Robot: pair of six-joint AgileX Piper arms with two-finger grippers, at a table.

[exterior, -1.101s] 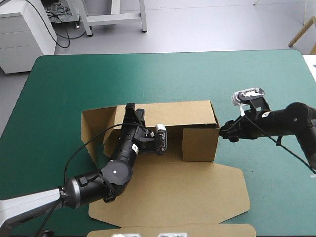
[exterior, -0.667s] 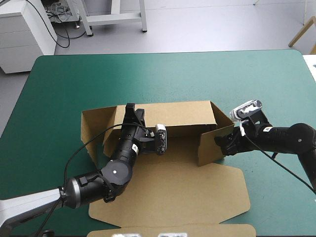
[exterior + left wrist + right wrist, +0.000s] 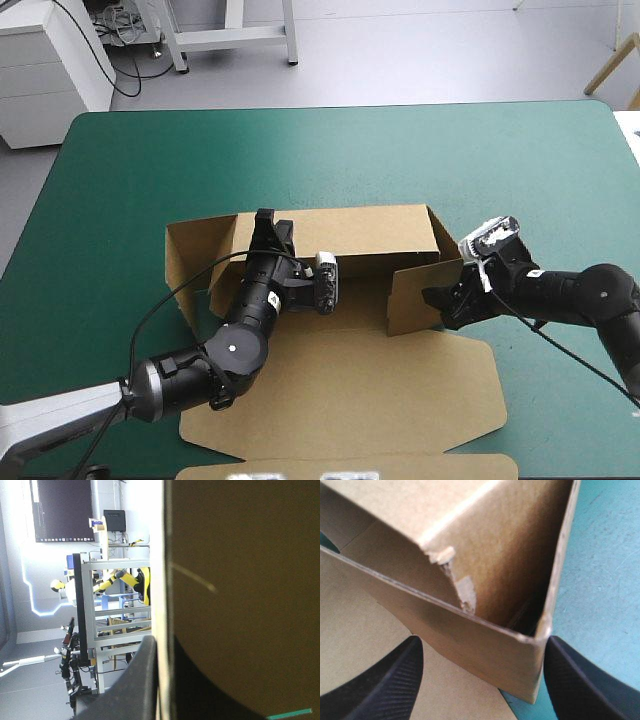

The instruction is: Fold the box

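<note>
End flap [image 3: 410,298] swung inward since earlier; my right hand [image 3: 437,300] stood open astride it, box [image 3: 340,390] toward bench's [image 3: 500,170] left. Left hand [image 3: 265,220] pinched back wall [image 3: 370,225].

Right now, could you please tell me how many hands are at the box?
2. The left hand is shut on the box's back wall, near its left end; the right hand, open, straddles the flap at its right end.
</note>
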